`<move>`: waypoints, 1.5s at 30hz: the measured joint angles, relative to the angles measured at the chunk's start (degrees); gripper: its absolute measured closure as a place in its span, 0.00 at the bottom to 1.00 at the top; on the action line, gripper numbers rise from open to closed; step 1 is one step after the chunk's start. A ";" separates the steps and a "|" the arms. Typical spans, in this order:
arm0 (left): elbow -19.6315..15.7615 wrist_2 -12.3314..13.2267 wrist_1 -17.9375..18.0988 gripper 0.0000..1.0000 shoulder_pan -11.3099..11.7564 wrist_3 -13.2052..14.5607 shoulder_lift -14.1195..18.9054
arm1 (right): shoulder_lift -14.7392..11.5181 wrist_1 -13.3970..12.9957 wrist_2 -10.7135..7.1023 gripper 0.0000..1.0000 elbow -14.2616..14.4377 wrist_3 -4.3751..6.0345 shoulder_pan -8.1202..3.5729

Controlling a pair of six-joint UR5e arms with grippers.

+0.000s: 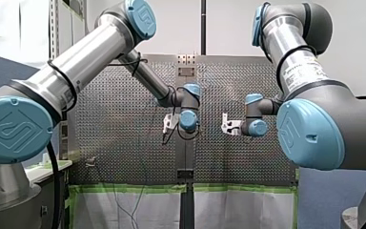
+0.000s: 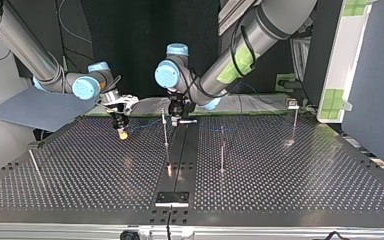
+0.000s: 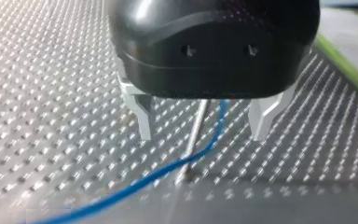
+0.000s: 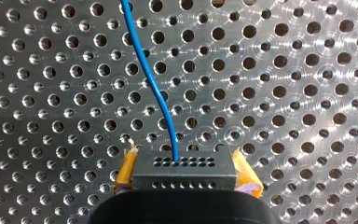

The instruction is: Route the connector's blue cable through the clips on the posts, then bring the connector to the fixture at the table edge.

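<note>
1. Connector (image 4: pixel 185 176), a dark block with rows of small holes, is pinched between the yellow pads (image 4: pixel 127 169) of the right hand (image 4: pixel 185 164), over the perforated tabletop (image 4: pixel 284 93).
2. Out of one hole in the connector's front face comes the blue cable (image 4: pixel 156 93), which runs ahead of the right hand across the tabletop in a gentle bend.
3. In the top view the right arm (image 2: pixel 35 55) comes in at the left. Its hand points down near the far edge, with the yellow tip close to the surface.
4. The left hand (image 3: pixel 203 135) is black, and its two metal fingers (image 3: pixel 142 116) are spread wide and grip nothing.
5. A thin metal post (image 3: pixel 196 128) and the blue cable stand side by side between those fingers. The cable crosses the post near its foot and trails away over the tabletop. Whether it sits in a clip cannot be told.
6. In the top view the left hand hangs over that post, beside the dark strip (image 2: pixel 180 150) that runs down the middle of the tabletop.
7. A second post (image 2: pixel 222 150) stands just right of the strip, a third post (image 2: pixel 295 122) is far to the right, and a fourth post (image 2: pixel 32 162) leans at the left.
8. The fixture (image 2: pixel 171 198) sits at the near edge, at the strip's end, well apart from the connector and both hands.
</note>
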 joint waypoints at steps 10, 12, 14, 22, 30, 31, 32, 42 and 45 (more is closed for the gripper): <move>-2.32 0.07 -1.33 0.00 -1.96 -0.04 0.18 | 0.00 0.21 0.01 1.00 0.00 0.00 0.00; -2.34 0.02 -1.34 0.00 -2.29 -0.06 0.23 | 0.00 0.24 0.00 1.00 0.00 0.00 0.01; -2.34 0.03 -1.31 0.00 -2.57 -0.12 0.28 | 0.00 0.26 -0.01 1.00 0.00 0.00 0.00; -2.35 0.22 -0.79 0.00 -3.45 -0.30 0.59 | 0.00 0.28 -0.09 1.00 0.00 0.00 0.02; -2.36 0.20 -0.72 0.00 -3.93 -0.58 0.62 | 0.00 0.36 -0.16 1.00 0.00 0.04 0.02; -2.36 0.21 -0.73 0.00 -3.94 -0.69 0.62 | 0.00 0.36 -0.16 1.00 0.00 0.05 0.01; -2.36 0.20 -0.74 0.00 -3.93 -0.82 0.62 | 0.00 0.35 -0.17 1.00 0.00 0.07 0.02; -2.36 0.02 -0.94 0.00 -3.65 -1.34 0.63 | 0.00 0.10 -0.44 1.00 -0.02 0.26 0.01; -2.36 0.02 -0.88 0.00 -3.65 -1.35 0.63 | -0.01 0.10 -0.49 1.00 -0.02 0.26 0.02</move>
